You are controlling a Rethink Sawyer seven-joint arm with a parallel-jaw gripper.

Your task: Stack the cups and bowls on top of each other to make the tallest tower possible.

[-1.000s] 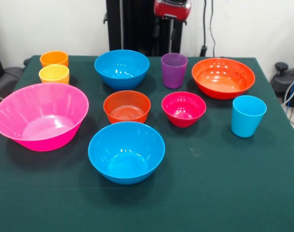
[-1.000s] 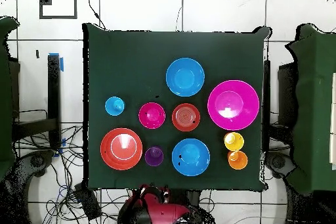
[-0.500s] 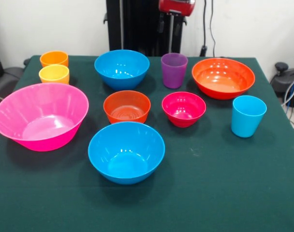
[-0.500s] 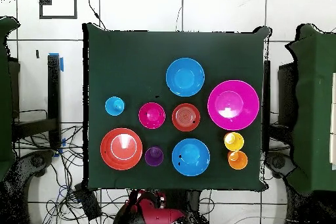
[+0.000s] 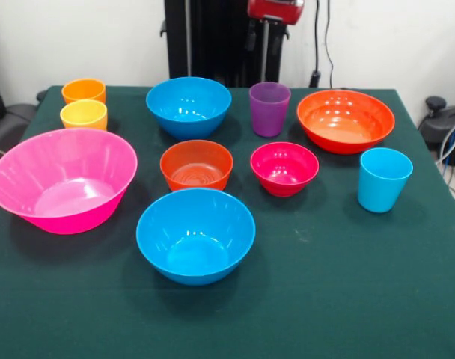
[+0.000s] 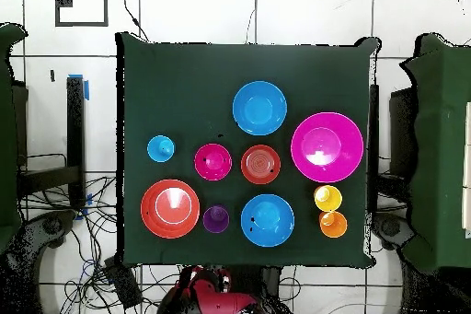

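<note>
Front view shows ten vessels standing apart, upright and unstacked on the green table (image 5: 347, 299). Largest is the pink bowl (image 5: 63, 179), at left. Next come the orange-red bowl (image 5: 346, 120) at far right, the near blue bowl (image 5: 195, 235) and the far blue bowl (image 5: 188, 105). Mid-table sit the small orange bowl (image 5: 197, 164) and magenta bowl (image 5: 284, 167). Tumblers: light blue cup (image 5: 384, 179), purple cup (image 5: 269, 108), yellow cup (image 5: 84, 114), orange cup (image 5: 84, 90). The arm (image 5: 275, 10) is retracted; the gripper is open.
</note>
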